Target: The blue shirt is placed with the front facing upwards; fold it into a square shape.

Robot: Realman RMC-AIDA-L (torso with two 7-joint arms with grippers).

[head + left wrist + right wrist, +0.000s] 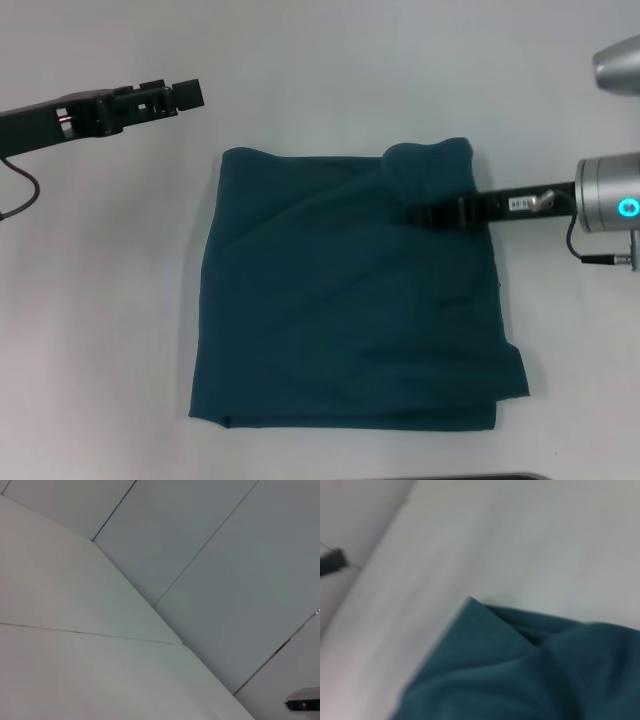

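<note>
I see the blue shirt, soft and limp, lying near-square mid-surface, my right pincer over its far-right part, opening impossible to tell, left pincer parked far-left.

The dark teal-blue cotton shirt lies folded into a rough square on the white table, plain side up; the black right gripper reaches in over its far right part, near a raised fold, its opening impossible to tell; the black left gripper hovers apart, beyond the shirt's far left corner.
</note>
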